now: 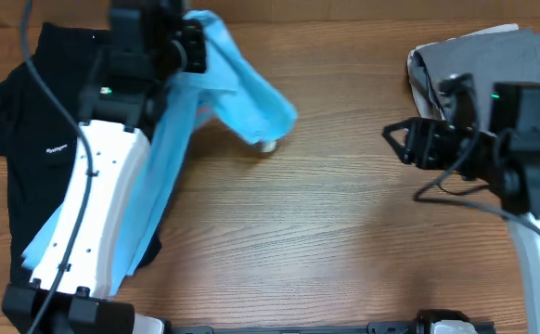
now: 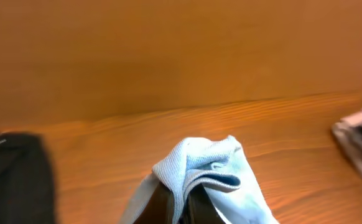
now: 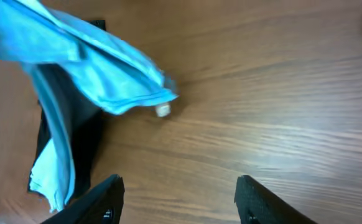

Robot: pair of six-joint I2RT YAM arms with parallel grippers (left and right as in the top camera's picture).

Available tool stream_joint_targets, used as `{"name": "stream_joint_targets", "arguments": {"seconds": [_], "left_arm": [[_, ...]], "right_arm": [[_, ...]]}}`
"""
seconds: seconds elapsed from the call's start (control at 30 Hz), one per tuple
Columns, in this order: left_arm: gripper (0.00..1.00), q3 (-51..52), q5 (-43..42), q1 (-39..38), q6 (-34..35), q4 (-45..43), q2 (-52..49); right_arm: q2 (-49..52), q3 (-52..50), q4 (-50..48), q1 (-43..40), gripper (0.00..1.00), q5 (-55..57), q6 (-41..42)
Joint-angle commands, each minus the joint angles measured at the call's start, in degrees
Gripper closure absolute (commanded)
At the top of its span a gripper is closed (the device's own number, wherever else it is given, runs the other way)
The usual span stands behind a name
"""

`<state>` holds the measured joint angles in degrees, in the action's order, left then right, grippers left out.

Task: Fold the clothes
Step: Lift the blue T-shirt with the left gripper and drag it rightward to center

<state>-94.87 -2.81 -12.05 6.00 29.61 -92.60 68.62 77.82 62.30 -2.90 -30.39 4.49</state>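
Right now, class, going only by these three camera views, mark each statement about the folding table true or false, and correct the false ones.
1. The left gripper is shut on the light blue T-shirt. True.
2. The right gripper holds the grey pieces. False: it is open and empty, over bare table.
3. The black shirt lies on the robot's left side of the table. True.
4. The grey pieces lie under the light blue T-shirt. False: they sit at the far right corner, well apart from it.
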Motion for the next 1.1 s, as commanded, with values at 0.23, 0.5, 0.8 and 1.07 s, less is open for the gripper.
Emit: {"name": "stream_joint_targets", "arguments": {"seconds": [0.23,0.5,0.8,1.07], "left_arm": [[0.96,-1.03,-3.43,-13.18,3.45,-5.22,0.66],[0.96,-0.98,-3.21,-20.98,5.51,-5.4,-0.68],[0.95,-0.98,-3.52,-28.33,7.17,-6.78,-7.85],[0.69,-0.98,-5.16,-30.95,6.69,-6.75,-10.8]], "right_arm": [[-7.34,2.32,6.8,-9.11,0.34,0.81,-0.28],[-7.39,2.54,8.57,-13.25,0.34,0.81,-0.28],[-7.45,2.93,10.45,-17.49,0.33,1.07,-1.79],[-7.43,2.93,10.32,-17.49,0.33,1.6,-1.77]]}}
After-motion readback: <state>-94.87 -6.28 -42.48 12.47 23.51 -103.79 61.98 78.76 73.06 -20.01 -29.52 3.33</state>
